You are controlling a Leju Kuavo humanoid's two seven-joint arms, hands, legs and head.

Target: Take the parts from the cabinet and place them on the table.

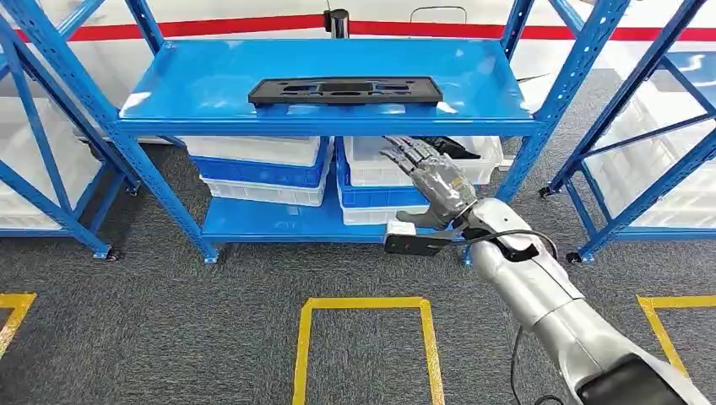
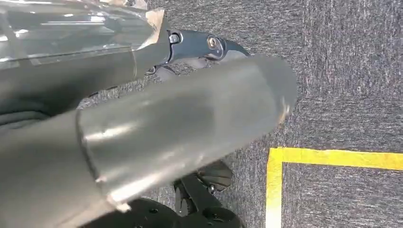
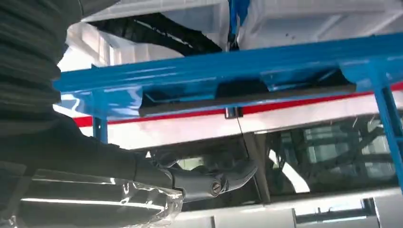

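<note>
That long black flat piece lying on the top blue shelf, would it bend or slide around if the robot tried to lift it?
The black part looks like rigid moulded plastic with cut-outs, so it is probably stiff and fairly light. It lies flat on the glossy blue shelf, so a push might slide it. Being long and thin, it could tilt if gripped at one end.

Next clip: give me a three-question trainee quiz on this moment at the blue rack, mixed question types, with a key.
1. True or false: the flat black part lies on the top shelf of the rack.
2. Multiple choice: the right hand is
A) gripping the black part
B) empty with fingers spread, in front of the white bin on the lower shelf
C) resting on the carpet
3. Fill in: the lines marked on the carpet are ____ in colour.

Key: 1 true; 2 B; 3 yellow.
</note>
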